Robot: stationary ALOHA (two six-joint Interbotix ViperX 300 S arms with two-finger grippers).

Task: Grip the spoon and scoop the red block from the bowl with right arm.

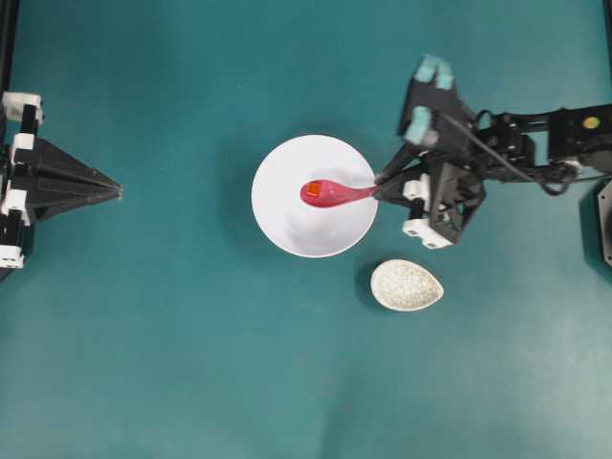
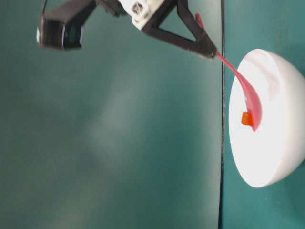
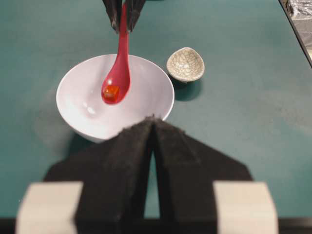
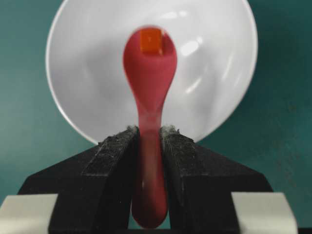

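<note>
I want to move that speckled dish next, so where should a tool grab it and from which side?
Take the speckled dish by its rim, from straight above: it is shallow, open-topped and stands alone beside the bowl. Probably at the narrow pointed end, nearest the right tool.

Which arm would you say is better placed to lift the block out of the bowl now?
The right. Its gripper is already shut on the spoon handle, and the red block sits in the scoop over the bowl. The left gripper is closed, empty and parked well away from the bowl.
</note>
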